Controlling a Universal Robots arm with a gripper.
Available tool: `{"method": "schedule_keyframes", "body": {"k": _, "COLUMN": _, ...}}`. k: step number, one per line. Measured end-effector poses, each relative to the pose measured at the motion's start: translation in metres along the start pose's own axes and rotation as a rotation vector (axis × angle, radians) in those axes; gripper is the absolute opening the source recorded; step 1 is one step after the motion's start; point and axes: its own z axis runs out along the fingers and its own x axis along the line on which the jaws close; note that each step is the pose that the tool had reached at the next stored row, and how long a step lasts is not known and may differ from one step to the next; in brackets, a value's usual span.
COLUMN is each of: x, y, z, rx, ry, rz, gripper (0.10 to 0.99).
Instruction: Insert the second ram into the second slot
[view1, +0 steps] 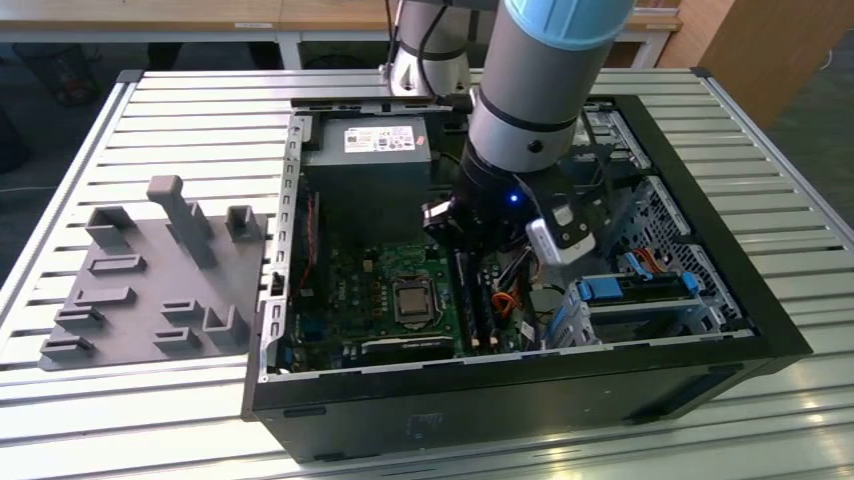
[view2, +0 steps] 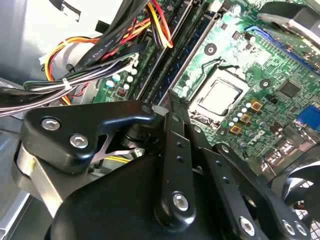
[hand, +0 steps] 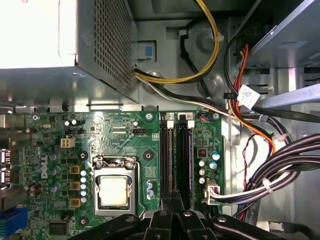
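While inside the case (view1: 747, 300), arm (view1: 534, 90) upright over the slots (hand: 176, 155).

The Dell logo on the motherboard is legible. A white label (view1: 380, 140) sits on the power supply (view1: 367, 160) in the exterior view. In the first wrist view, a white tag (hand: 246, 95) hangs on a cable, and the motherboard (hand: 125, 145) carries fine white markings.

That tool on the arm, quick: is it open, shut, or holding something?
Tool: fingers look pinched together just above the memory slots; whether they grip a stick cannot be told.
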Motion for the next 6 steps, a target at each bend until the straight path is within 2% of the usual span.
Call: {"method": "schedule_keyframes", "body": {"k": 6, "x": 0.0002, "y": 0.0001, "z": -0.0024, "rx": 0.0, "ry": 0.0, "rz": 0.0, "gripper": 0.106}}
